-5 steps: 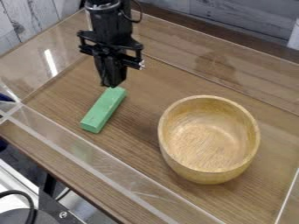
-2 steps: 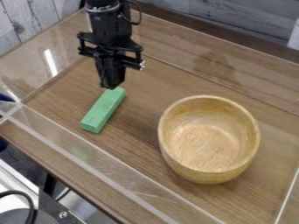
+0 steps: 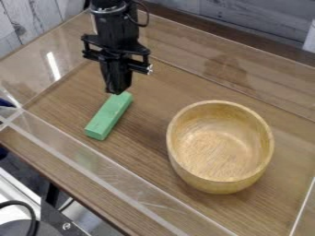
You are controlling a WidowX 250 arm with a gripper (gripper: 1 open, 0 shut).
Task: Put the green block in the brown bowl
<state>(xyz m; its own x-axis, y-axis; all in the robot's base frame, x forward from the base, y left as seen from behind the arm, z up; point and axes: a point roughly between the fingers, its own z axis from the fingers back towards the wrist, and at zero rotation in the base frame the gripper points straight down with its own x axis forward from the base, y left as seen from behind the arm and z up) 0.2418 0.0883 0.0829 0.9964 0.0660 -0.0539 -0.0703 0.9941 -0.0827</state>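
Wooden table (image 3: 234,64), edged by clear walls (image 3: 92,171), carries 1 block (image 3: 107,117) lying flat, apart from and left of the bowl (image 3: 222,143). Gripper (image 3: 120,87) points down at the block's far end, fingers pressed together; whether they pinch it is unclear.

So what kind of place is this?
Probably a robot test bench in a lab: a black robot arm over a wooden tabletop fenced by clear plastic walls, with a green block and wooden bowl set out.
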